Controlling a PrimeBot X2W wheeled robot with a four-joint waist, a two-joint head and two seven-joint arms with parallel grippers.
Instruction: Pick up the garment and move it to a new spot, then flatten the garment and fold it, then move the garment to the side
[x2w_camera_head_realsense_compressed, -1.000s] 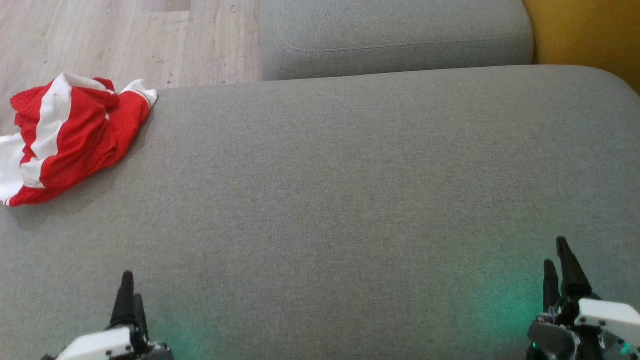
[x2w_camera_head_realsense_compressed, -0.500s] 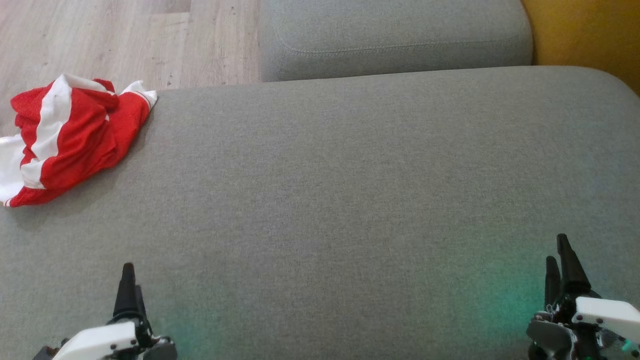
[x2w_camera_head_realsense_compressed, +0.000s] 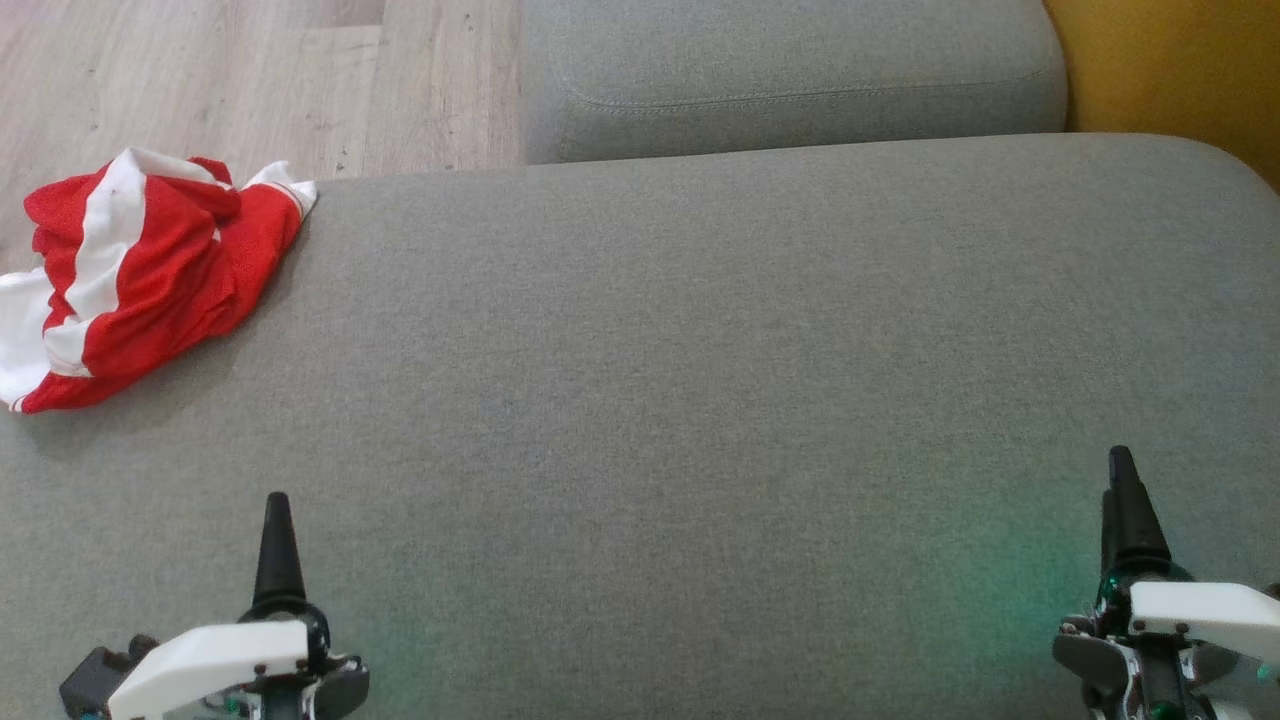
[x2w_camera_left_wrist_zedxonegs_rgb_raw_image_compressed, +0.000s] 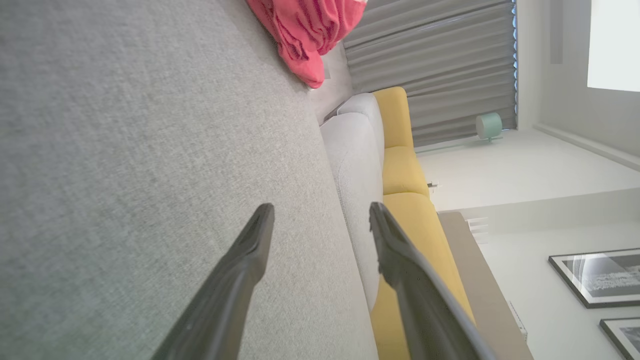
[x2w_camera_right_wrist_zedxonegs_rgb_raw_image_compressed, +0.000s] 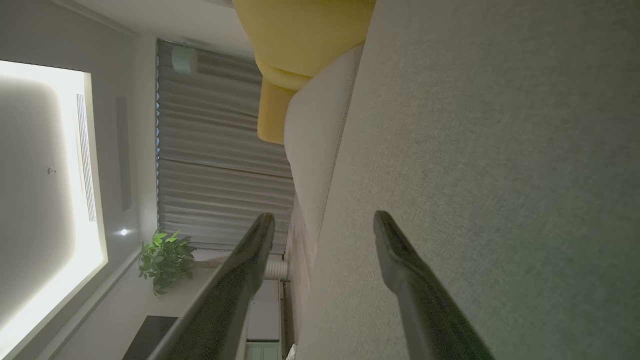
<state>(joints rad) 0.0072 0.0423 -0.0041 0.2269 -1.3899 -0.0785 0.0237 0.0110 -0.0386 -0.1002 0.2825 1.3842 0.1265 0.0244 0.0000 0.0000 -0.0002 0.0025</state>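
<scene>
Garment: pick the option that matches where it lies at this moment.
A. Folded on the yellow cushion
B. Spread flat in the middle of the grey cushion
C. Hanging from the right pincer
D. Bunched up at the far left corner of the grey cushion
D: the head view shows the red and white garment crumpled in a heap at the far left corner of the grey cushion.

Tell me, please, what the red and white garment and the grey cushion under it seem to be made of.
The garment looks like thin, light sports fabric, probably synthetic: it crumples into soft folds. The cushion looks like matte woven upholstery, its grey surface finely flecked.
</scene>
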